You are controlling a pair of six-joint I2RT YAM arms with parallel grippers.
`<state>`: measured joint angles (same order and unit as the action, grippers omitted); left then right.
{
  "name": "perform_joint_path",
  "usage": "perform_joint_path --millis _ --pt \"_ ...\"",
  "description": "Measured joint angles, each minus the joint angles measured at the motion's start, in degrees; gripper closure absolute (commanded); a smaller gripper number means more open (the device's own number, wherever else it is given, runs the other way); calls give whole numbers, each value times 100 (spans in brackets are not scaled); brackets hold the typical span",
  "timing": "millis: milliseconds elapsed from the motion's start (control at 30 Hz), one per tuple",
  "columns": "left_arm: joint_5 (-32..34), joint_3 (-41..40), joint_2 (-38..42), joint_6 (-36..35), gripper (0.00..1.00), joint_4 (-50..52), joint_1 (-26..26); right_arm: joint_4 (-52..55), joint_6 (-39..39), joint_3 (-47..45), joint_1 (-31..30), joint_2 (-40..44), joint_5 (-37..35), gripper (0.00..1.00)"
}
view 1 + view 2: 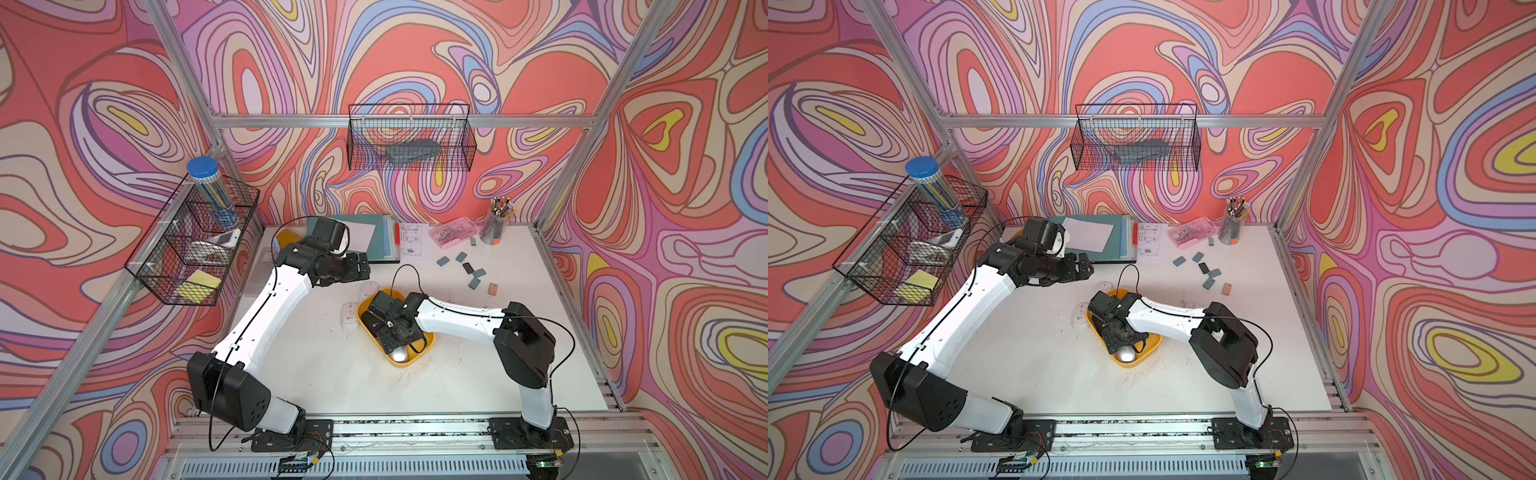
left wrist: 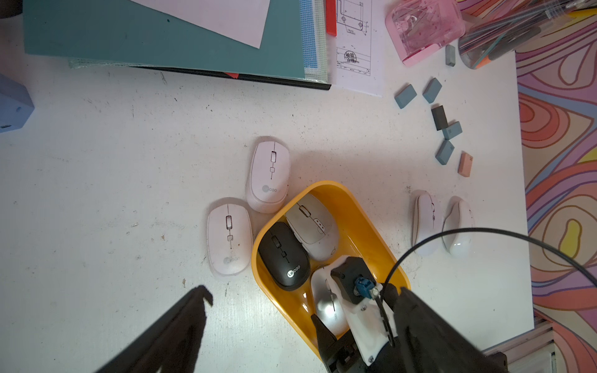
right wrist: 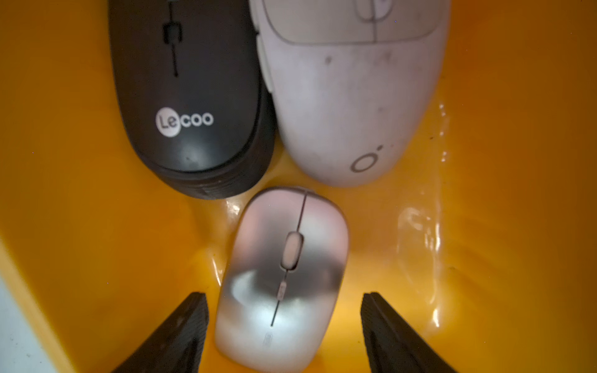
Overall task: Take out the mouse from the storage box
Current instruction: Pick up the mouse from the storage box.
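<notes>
Right wrist view: the right pincer (image 3: 283,295) is seen open, its jaws set either side of the silver mouse (image 3: 286,258), which lies in the storage box (image 3: 484,193). A black mouse (image 3: 190,97) and a white mouse (image 3: 349,97) are noted beyond its tips. The left pincer (image 1: 360,266) is found open, well apart from the box.

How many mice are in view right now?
7. Three in the yellow bin: black, off-white and silver under the right claw. On the table, a pale pair left of the bin, a white pair right of it. The right arm may hide more.
</notes>
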<state>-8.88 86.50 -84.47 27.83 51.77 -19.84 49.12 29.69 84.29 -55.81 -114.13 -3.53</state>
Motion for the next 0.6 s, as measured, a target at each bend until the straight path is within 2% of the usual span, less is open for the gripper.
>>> perform_joint_path --millis 233,333,433,500,600 --pt "-2 0 0 0 6 -2 0 2 127 0 2 -337 212 27" --pt "-24 0 2 0 6 -2 2 48 149 7 2 -341 179 40" --pt "-44 -2 2 0 5 -9 2 98 195 15 2 -341 157 62" --pt "-46 -2 2 0 6 -13 0 111 223 17 2 -341 133 66" --pt "-46 -2 2 0 6 -13 0 116 205 15 0 -306 103 66"
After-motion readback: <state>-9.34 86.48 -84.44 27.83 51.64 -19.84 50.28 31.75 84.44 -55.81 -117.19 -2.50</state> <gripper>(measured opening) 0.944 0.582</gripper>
